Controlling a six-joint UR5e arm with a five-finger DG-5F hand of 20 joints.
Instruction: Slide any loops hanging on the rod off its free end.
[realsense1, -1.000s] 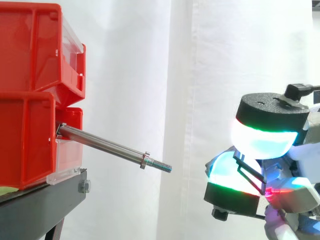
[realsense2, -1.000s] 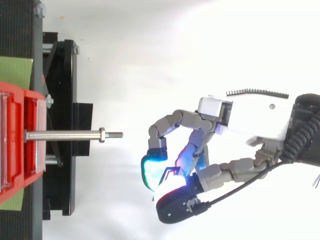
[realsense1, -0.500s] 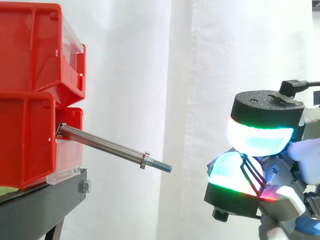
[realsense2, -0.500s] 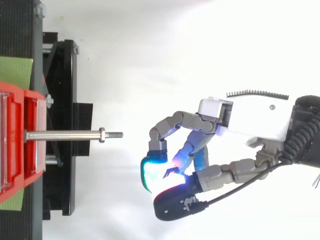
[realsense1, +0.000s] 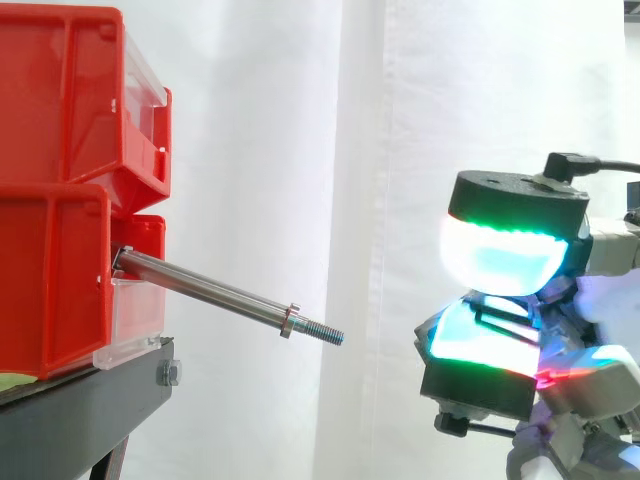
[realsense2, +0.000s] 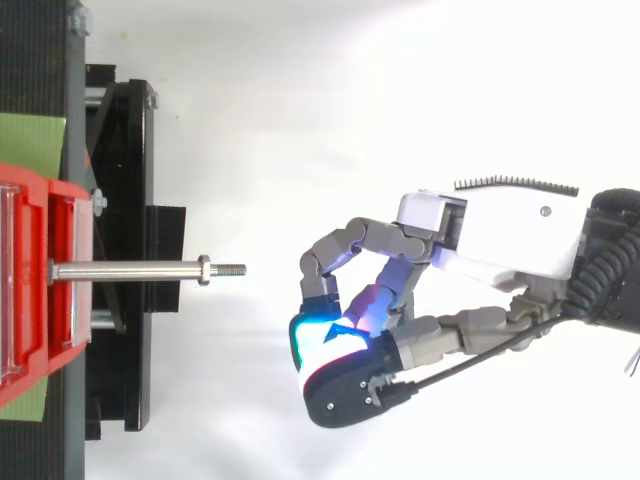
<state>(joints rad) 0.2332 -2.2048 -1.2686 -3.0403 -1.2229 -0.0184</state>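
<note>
Side view: steel rod (realsense1: 215, 292) juts bare from the red bins (realsense1: 60, 180), sloping down to a threaded tip. It looks smooth and stiff, though its collar nut could snag anything sliding off. Well clear of the tip, the robot hand (realsense1: 585, 385) pinches what looks like a thin black loop (realsense1: 497, 312) between its pads (realsense1: 500, 265). The loop seems light and wiry, suited to such a pinch.

Top view: the rod (realsense2: 130, 270) carries nothing, and the curled robot hand (realsense2: 500, 235) sits beyond its free end, off to one side.
</note>
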